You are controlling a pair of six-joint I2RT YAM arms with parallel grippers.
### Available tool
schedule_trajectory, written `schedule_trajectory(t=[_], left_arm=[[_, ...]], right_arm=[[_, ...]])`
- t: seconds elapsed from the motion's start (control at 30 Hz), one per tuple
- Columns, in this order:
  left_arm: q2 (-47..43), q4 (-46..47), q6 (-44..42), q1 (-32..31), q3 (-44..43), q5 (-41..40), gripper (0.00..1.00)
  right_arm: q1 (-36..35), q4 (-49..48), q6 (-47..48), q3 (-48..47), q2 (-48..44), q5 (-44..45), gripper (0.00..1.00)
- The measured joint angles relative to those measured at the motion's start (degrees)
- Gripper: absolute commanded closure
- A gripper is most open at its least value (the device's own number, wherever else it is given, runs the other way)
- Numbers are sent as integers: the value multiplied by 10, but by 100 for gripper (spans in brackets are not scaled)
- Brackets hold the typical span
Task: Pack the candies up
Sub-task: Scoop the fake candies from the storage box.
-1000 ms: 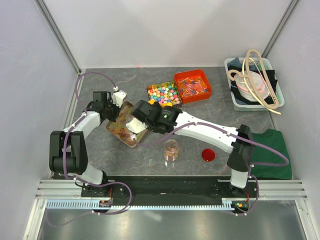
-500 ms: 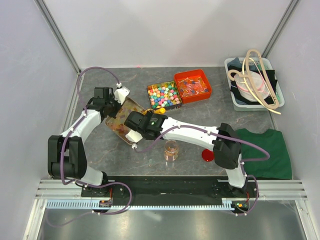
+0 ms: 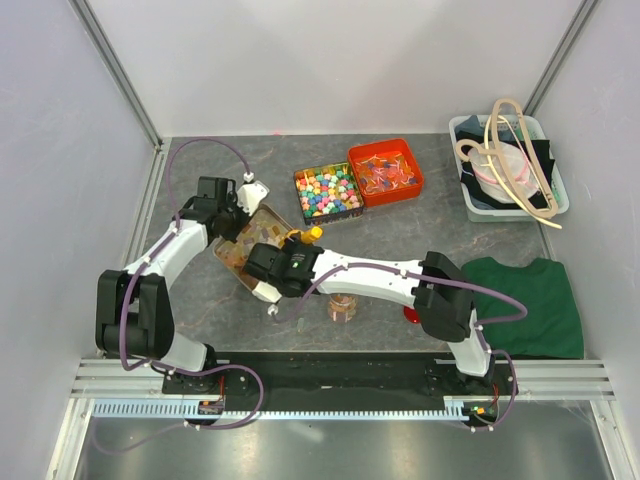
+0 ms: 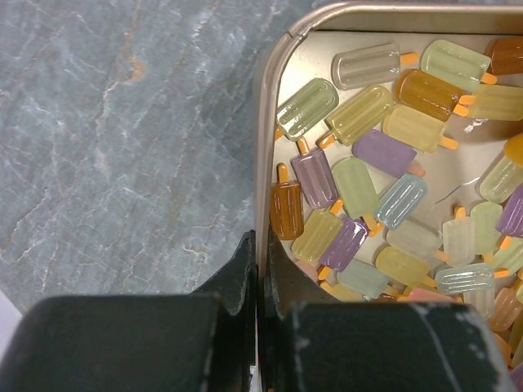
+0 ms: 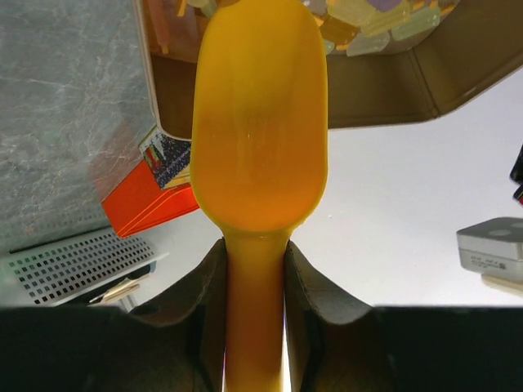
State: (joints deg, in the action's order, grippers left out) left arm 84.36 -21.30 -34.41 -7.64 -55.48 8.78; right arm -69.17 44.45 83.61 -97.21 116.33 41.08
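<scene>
The candies are small translucent popsicle-shaped pieces in pastel yellow, green, purple and amber, piled in a shallow metal tin. My left gripper is shut on the tin's rim, holding the tin tilted at the table's left. My right gripper is shut on the handle of a yellow scoop, whose bowl points at the tin's lower edge, with candies just beyond. From above, the right gripper and scoop hang by the tin's near right side. A clear cup stands just to the near right.
A tray of bright cube candies and a red container sit at the back centre. A red lid lies by the right arm. At the right are a grey bin with hangers and a green cloth.
My right arm has pulled back toward the near left, lowering the scoop toward the tin's right side. The left gripper has shifted slightly up with the tin.
</scene>
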Motion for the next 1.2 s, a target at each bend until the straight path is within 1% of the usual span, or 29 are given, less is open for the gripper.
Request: schedule_trajectory(t=[0.13, 0.23, 0.37, 0.5, 0.67, 0.9, 1.03, 1.2], left_arm=[[-1, -1, -1, -4, 2, 2, 98], [-9, -2, -5, -5, 4, 4, 98], [-19, -6, -10, -7, 7, 11, 98], [-19, -12, -11, -8, 8, 19, 98], [-19, -14, -13, -9, 12, 7, 98], [-19, -14, -13, -10, 20, -7, 98], [-19, -14, -13, -12, 26, 3, 98], [-17, -12, -15, -16, 37, 10, 98]], right_arm=[[-10, 29, -5, -5, 0, -12, 100], [-14, 80, -16, -24, 0, -30, 100], [-12, 118, -37, -46, 0, -56, 100], [-5, 129, -56, -52, 5, -73, 100], [8, 134, -74, -74, 33, -95, 100], [24, 183, -99, -143, 64, -159, 100], [35, 200, -103, -154, 68, -201, 100], [52, 211, -110, -156, 77, -228, 100]])
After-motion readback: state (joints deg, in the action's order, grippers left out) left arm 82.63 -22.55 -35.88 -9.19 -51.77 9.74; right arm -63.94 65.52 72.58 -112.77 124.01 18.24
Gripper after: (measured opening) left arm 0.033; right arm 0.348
